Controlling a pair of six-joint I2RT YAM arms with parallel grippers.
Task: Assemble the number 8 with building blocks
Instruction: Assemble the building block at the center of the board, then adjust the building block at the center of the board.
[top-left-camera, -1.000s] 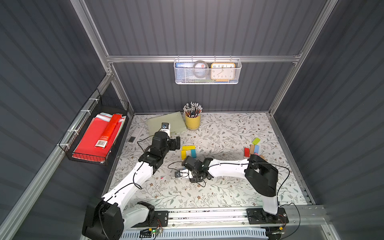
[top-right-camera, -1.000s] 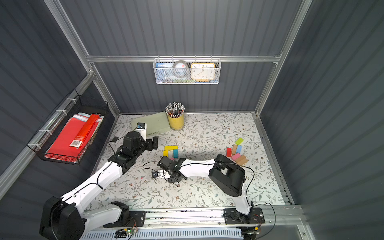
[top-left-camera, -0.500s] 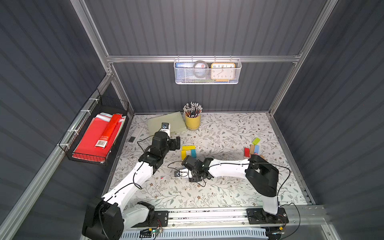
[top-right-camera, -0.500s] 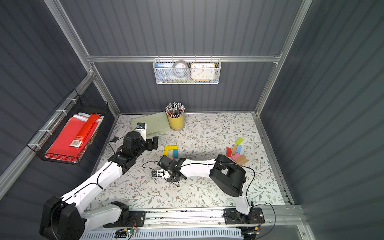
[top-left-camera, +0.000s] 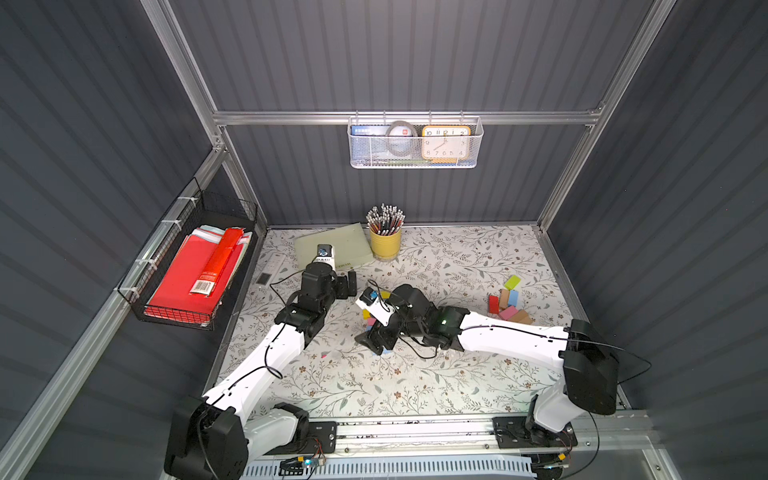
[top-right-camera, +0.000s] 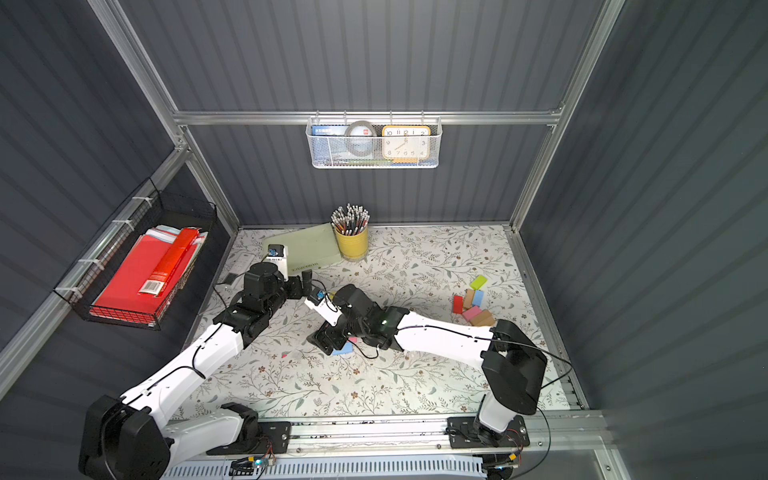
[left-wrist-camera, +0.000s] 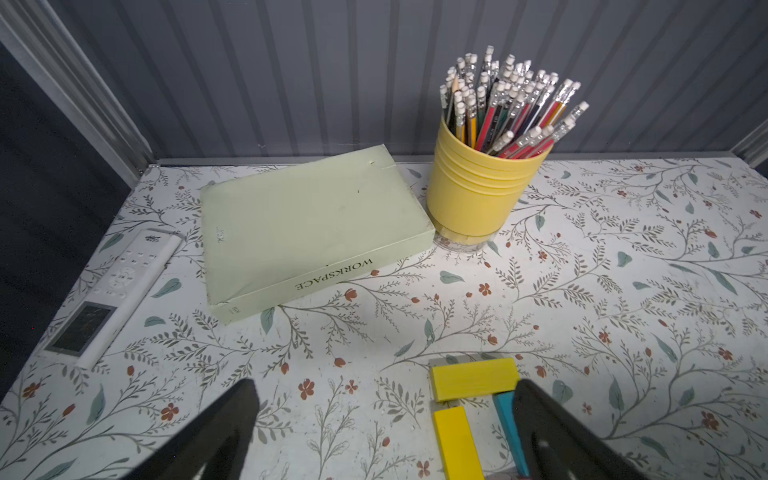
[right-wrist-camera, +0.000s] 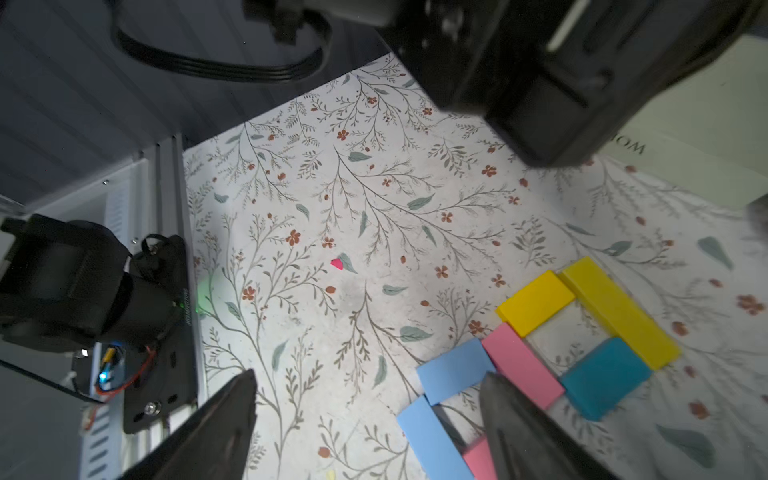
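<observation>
The number 8 (right-wrist-camera: 540, 357) lies partly laid out on the floral mat. Two yellow blocks (right-wrist-camera: 536, 301), a teal block (right-wrist-camera: 602, 376) and a pink block (right-wrist-camera: 519, 365) ring one square. Two light blue blocks (right-wrist-camera: 432, 440) and another pink block (right-wrist-camera: 478, 459) continue it. My right gripper (right-wrist-camera: 370, 415) hangs open over that end and grips nothing. In both top views the right arm hides most of the figure; a light blue block (top-right-camera: 343, 349) shows. My left gripper (left-wrist-camera: 386, 399) is open and empty beside the yellow blocks (left-wrist-camera: 473, 378).
Loose building blocks (top-left-camera: 509, 301) lie in a pile at the right of the mat. A yellow pencil cup (left-wrist-camera: 478, 195), a pale green book (left-wrist-camera: 307, 232) and a white remote (left-wrist-camera: 120, 286) stand at the back left. A red-filled wire basket (top-left-camera: 195, 270) hangs on the left wall.
My right gripper's jaws have spread from about half open to wide open above the light blue blocks. The left arm has not moved.
</observation>
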